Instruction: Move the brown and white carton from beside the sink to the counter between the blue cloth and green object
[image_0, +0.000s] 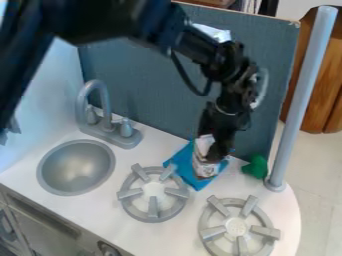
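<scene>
The black gripper (214, 149) hangs down over the back of the white counter, between the two burners and the grey-blue back panel. It is right at a small white-and-brown packet-like object (202, 168) and covers part of it from the right. Whether it grips that object I cannot tell. Under and around the object lies a bright blue flat piece (181, 161), perhaps cloth, its corners showing on both sides. A green lumpy object (255, 167) sits just to the right, near the foot of the grey post.
A grey burner grate (154, 212) stands in front of the blue piece, with a second grate (212, 232) nearer the front right. At left are a round sink (76, 167) and a faucet (107, 134). The panel (153, 85) and upright post (304, 95) border the back and right.
</scene>
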